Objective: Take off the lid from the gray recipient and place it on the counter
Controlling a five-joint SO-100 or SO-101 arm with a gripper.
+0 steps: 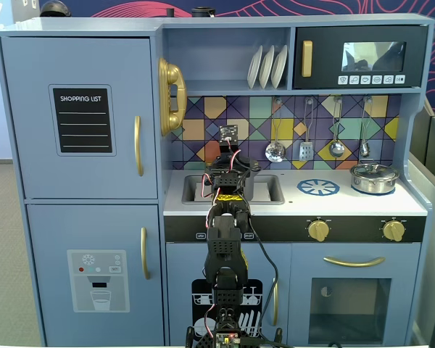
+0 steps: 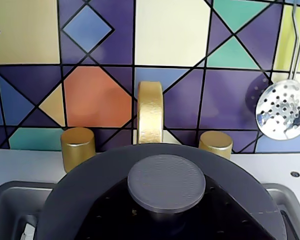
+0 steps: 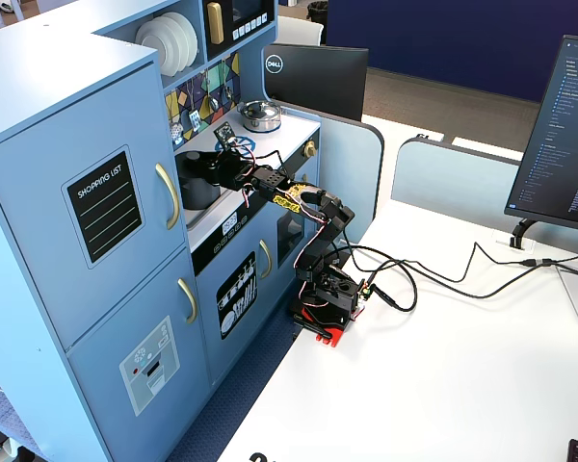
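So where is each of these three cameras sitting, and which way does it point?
A fixed view: straight in front of the toy kitchen, facing its doors and counter; the whole arm rises mid-frame, seen from behind.
Wrist view: rides on the arm, low over the sink, facing the tiled backsplash; the lid fills the bottom edge, and no gripper fingers clearly show.
Another fixed view: high, off to the side, looking down at the kitchen and white desk; the arm reaches toward the gray recipient.
Shared: both fixed views show the steel pot.
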